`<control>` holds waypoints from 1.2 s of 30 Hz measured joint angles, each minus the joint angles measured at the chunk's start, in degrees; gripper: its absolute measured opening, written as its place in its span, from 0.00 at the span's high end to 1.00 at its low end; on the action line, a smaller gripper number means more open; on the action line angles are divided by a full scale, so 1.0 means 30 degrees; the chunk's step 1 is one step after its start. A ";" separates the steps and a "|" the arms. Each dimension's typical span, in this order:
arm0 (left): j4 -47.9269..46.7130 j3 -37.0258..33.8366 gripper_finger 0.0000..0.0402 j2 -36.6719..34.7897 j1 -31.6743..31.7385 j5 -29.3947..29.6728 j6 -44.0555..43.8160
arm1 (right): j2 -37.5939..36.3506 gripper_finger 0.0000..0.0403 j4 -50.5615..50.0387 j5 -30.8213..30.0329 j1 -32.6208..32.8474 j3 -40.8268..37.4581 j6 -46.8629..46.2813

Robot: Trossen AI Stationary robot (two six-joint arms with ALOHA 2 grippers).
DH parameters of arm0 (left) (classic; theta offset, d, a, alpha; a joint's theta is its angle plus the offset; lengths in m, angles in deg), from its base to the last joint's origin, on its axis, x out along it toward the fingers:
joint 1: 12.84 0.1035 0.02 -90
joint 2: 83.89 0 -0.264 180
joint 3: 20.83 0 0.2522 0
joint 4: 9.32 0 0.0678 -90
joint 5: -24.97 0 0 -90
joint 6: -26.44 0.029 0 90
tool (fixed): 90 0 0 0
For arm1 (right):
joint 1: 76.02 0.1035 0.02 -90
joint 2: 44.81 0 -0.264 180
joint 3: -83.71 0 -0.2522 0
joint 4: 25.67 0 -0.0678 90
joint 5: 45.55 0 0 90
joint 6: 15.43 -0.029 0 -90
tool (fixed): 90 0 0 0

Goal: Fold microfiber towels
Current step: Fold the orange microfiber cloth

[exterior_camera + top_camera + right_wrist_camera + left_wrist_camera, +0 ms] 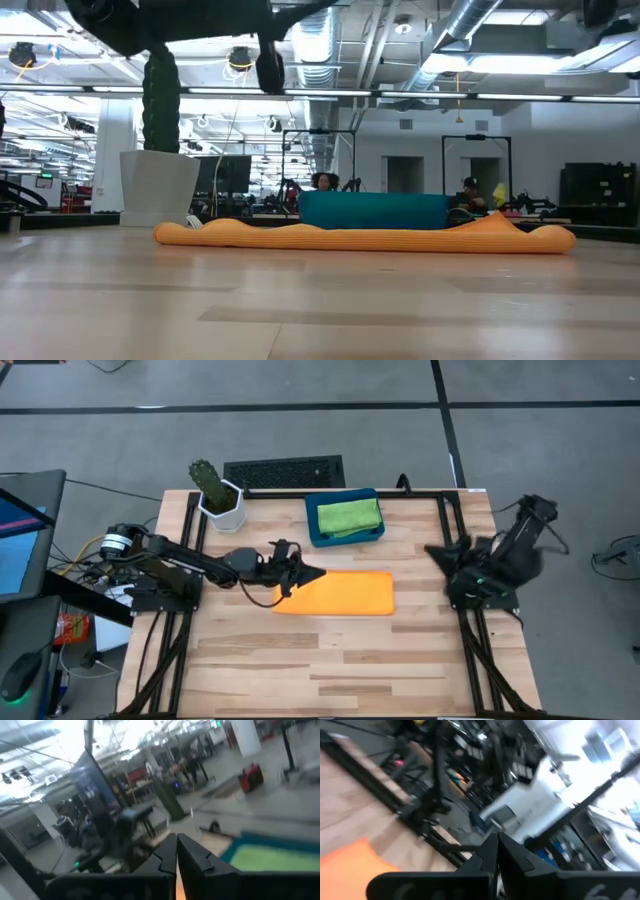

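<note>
we see the orange towel [340,594] lying folded into a long flat strip near the middle of the wooden table [330,660]. from table height it reads as a low, puffy band [360,238] stretched across the boards. behind it sits a dark-blue tray [318,532] with the green towel [350,516] folded inside; the tray and the orange towel lie near each other but apart.

our left gripper [312,572] hangs above the left end of the orange towel, its arm reaching in from the left side. in the left wrist view its two dark fingers [487,856] are pressed tip to tip, with nothing between them, and a corner of the orange cloth [350,862] shows beside them.

our right gripper [440,550] is drawn back at the right edge of the table, well apart from both towels. its fingers [167,851] meet at the tips in the right wrist view and carry nothing; the green towel [270,857] shows ahead of them.

a white pot with a cactus [218,495] stands at the back left corner.
</note>
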State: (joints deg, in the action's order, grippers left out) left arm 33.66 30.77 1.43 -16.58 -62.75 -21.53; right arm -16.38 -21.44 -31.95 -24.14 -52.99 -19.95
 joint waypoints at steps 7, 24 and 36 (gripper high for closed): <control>-0.3548 0.0017 1.00 -0.0015 -0.0155 0.1669 -0.0392 | 0.2977 0.94 -0.3035 0.0718 -0.1645 -0.4532 -1.5756; -0.6272 0.0017 0.76 -0.0393 -0.0488 0.2077 -0.3964 | 1.1046 0.91 0.1253 0.6525 -0.6122 -0.0574 -0.6386; -1.0000 0.0017 0.87 -0.0284 -0.1527 0.6770 -0.1200 | 1.6560 0.97 0.2766 0.5634 -0.4765 -0.3401 -1.5656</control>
State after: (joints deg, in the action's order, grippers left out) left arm 3.66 30.82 0.57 -21.16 -42.44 -25.13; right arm 33.30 -13.14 -15.05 -38.43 -63.19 -66.92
